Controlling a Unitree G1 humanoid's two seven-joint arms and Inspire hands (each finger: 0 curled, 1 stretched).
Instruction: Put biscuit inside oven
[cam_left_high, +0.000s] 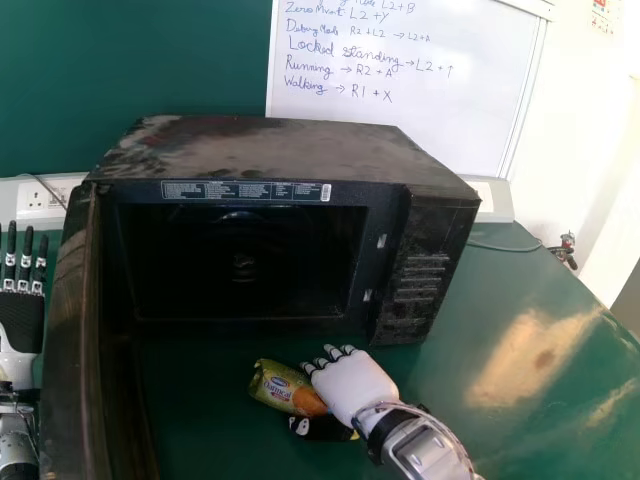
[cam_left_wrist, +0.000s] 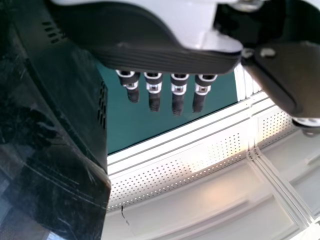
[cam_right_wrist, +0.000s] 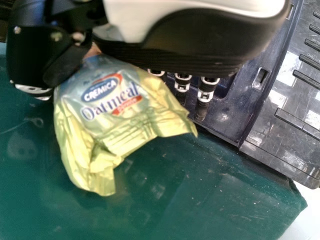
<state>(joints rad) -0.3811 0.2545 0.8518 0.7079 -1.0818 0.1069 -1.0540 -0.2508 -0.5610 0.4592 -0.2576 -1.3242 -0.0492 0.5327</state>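
The black oven stands on the table with its door swung open on the left. In front of its opening, my right hand is open against a yellow-green biscuit packet. The right wrist view has the packet tilted against the palm side of my right hand, its crimped end free. My left hand is beyond the door at the far left, fingers straight; in the left wrist view, the left hand is beside the oven's side.
The green table extends to the right of the oven. A whiteboard stands behind, and a socket panel is at the back left. A thin cable lies at the back right, near a small object.
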